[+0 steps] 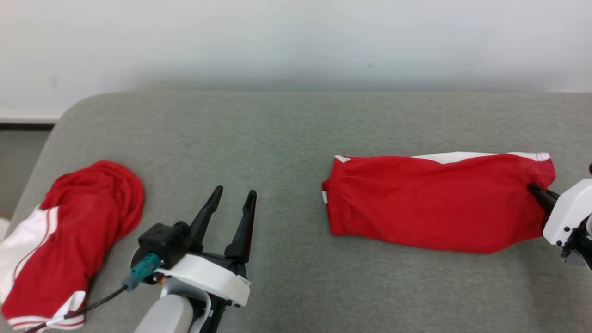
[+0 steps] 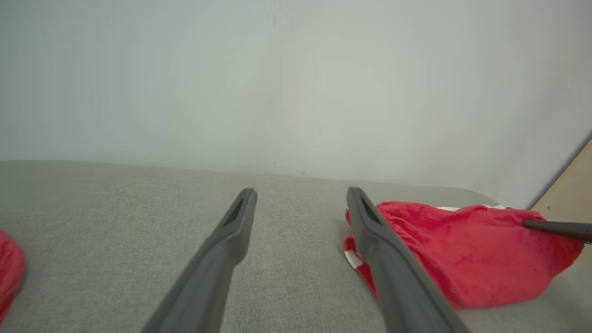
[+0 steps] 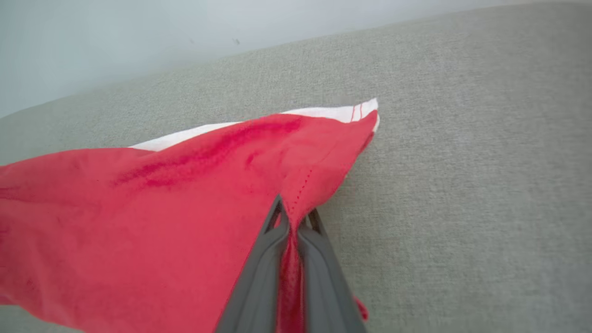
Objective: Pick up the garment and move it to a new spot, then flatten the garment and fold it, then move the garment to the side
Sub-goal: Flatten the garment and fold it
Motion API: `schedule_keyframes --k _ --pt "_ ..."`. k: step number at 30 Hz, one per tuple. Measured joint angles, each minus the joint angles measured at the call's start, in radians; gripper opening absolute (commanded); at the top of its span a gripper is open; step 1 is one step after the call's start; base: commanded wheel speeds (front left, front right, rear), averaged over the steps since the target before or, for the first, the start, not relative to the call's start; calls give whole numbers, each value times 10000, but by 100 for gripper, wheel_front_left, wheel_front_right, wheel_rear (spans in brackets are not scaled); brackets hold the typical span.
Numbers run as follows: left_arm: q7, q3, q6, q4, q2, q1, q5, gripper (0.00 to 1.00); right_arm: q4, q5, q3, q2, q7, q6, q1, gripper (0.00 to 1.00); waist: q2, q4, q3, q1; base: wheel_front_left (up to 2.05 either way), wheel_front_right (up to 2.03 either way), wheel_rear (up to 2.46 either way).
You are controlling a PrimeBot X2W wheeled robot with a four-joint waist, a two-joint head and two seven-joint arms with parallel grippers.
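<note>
The jaws of the right gripper [image 3: 293, 210] are clamped on the right end of the red garment [image 1: 434, 203]. The jaws of the left gripper [image 1: 235, 192] are spread wide, nothing held; the garment's gathered end is found near, to its right. The garment is laid on the grey cushion [image 1: 277, 138], long axis left to right, gathered end pointed leftward. A second red garment [image 1: 74, 231] is noted crumpled at the cushion's left edge.

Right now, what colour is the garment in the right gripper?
The garment is red with white trim; head view shows it best.
</note>
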Motion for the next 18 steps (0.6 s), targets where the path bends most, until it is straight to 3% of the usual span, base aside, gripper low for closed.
schedule_keyframes --k 8,18 --pt "0 255 -134 -35 -209 234 88 100 -247 -270 209 -316 -593 0 40 0 0 -697 -245 0 0 0 0" --pt "0 660 -236 -86 -631 763 337 100 -539 -1402 1277 247 -477 0 -941 0 0 -288 -484 0 0 0 0"
